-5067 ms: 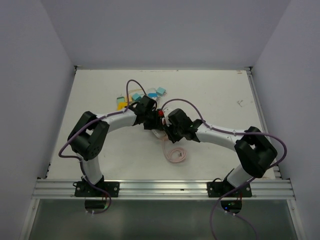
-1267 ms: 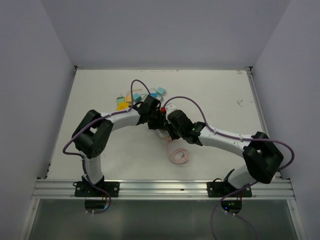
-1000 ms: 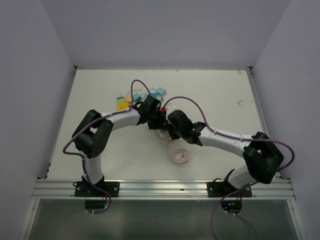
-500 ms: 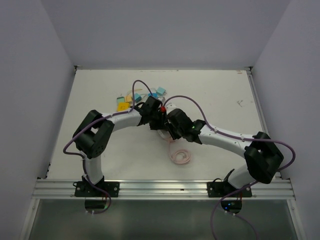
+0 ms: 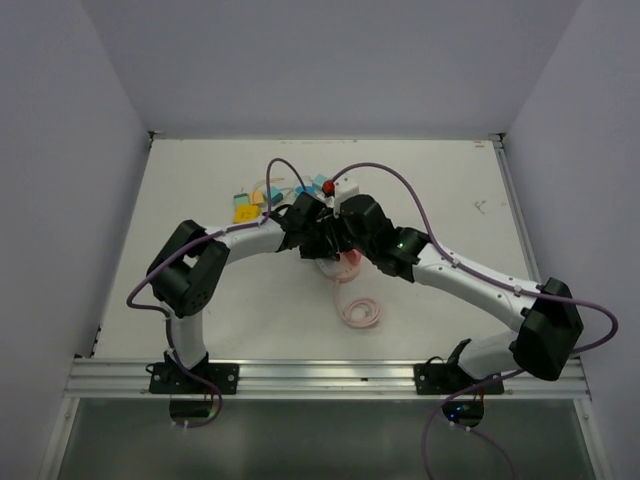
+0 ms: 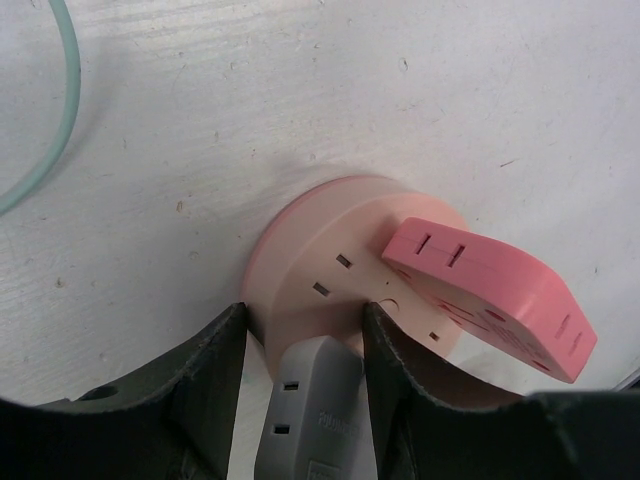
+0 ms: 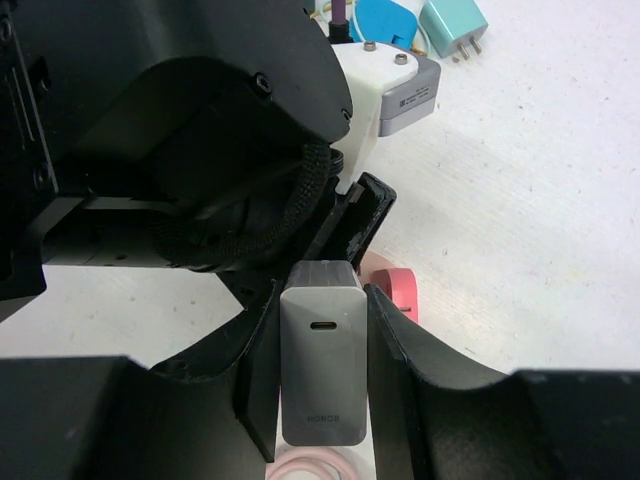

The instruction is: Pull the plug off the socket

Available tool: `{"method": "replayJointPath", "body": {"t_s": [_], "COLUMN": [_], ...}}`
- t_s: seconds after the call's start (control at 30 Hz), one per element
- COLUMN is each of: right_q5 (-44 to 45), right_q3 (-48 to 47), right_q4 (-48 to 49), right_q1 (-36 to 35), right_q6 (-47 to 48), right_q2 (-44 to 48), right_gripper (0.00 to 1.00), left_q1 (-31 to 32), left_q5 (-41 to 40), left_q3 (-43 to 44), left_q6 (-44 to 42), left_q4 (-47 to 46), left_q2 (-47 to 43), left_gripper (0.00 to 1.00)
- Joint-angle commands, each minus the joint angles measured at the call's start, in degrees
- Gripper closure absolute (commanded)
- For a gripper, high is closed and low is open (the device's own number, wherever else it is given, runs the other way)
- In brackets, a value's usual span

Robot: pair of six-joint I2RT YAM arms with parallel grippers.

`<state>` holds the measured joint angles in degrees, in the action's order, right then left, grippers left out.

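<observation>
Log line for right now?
phase: unplug | right gripper: shut on plug | left gripper: straddles rim of socket, grip unclear | plug: lifted off socket

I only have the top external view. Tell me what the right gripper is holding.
Observer: The right gripper is shut on a grey charger.
Operator: Report on the socket.
Observer: The pink round socket lies flat on the table, and a pink adapter sits on top of it at an angle.
Operator: Now the other arm.
Observer: The left gripper has its fingers either side of the socket's near rim. I cannot tell whether it grips anything.
</observation>
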<state>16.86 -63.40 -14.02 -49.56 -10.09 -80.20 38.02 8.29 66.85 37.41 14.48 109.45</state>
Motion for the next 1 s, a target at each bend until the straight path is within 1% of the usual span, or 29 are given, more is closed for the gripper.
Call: {"method": "replayJointPath", "body": {"t_s": [0.0,0.03,0.13,0.2,0.23,0.27,0.33,0.37,0.4,0.43,0.47,0.5,0.53,0.57,0.67,0.7,0.77,0.8,0.83,0.97], "right_q5": [-0.3,-0.3,-2.3,-5.4,-6.1,-6.5,-9.2,-10.6,-12.5,-16.4,-18.6,-20.4,-23.9,-25.4,-30.5,-31.6,-34.1,-34.4,-34.8,-37.1], "right_q3": [0.5,1.3,5.4,8.9,9.9,11.6,12.8,14.3,15.0,15.9,17.4,18.0,18.7,19.4,18.0,17.4,16.1,15.6,15.2,11.7], "right_q4": [0.6,0.1,-1.6,-1.5,-1.6,-1.5,-1.7,-0.8,0.1,2.8,4.4,6.2,10.4,12.7,20.2,22.1,28.2,29.8,33.9,41.1], "right_q1": [0.5,1.0,5.5,10.8,12.5,15.8,19.1,22.8,24.7,26.5,29.7,30.8,31.6,32.8,33.2,33.3,33.6,33.7,33.7,33.8], "right_q6": [-0.6,-0.9,-3.0,-5.1,-5.6,-5.9,-6.3,-7.7,-8.7,-9.8,-12.2,-13.5,-15.8,-17.0,-19.9,-20.7,-23.4,-24.3,-25.9,-29.0], "right_q2": [4.3,5.8,9.7,12.2,13.0,14.2,14.4,14.1,13.7,13.2,11.8,11.1,10.3,9.2,3.1,-0.6,-4.1,-7.7,-9.3,-18.2], "right_gripper": [1.0,1.0,1.0,1.0,1.0,1.0,1.0,1.0,1.0,1.0,1.0,1.0,1.0,1.0,1.0,1.0,1.0,1.0,1.0,1.0], "left_q1": [-0.4,-0.4,-0.4,-0.7,-0.8,-0.8,-1.4,-1.6,-1.8,-1.9,-2.1,-2.1,-2.1,-2.2,-2.2,-2.2,-2.2,-2.2,-2.2,-2.2], "left_q5": [-16.2,-16.2,-15.6,-15.5,-15.2,-15.2,-14.9,-14.6,-14.4,-14.4,-14.3,-14.3,-14.4,-14.2,-13.1,-12.8,-11.7,-11.5,-11.5,-11.2], "left_q3": [-5.2,-4.8,-3.1,-2.4,-2.3,-2.3,-2.5,-2.6,-2.7,-2.7,-2.9,-2.9,-3.0,-3.3,-4.7,-5.0,-5.8,-6.1,-6.4,-7.8], "left_q6": [-5.6,-5.7,-6.0,-6.4,-6.5,-6.6,-6.8,-6.9,-7.1,-7.2,-7.3,-7.4,-7.5,-7.6,-7.4,-7.4,-7.4,-7.4,-7.5,-8.0], "left_q4": [15.3,15.3,15.5,15.5,15.5,15.3,14.9,14.7,14.6,14.4,14.3,14.3,14.3,14.2,13.2,12.9,12.2,11.9,11.7,11.4], "left_q2": [8.6,8.6,8.6,8.6,8.5,8.2,7.4,6.7,6.4,6.0,5.3,5.1,4.9,4.4,3.4,3.1,2.6,2.4,1.9,1.2], "left_gripper": [0.5,0.5,0.49,0.49,0.49,0.48,0.48,0.47,0.47,0.47,0.46,0.46,0.46,0.46,0.46,0.46,0.45,0.45,0.45,0.45]}}
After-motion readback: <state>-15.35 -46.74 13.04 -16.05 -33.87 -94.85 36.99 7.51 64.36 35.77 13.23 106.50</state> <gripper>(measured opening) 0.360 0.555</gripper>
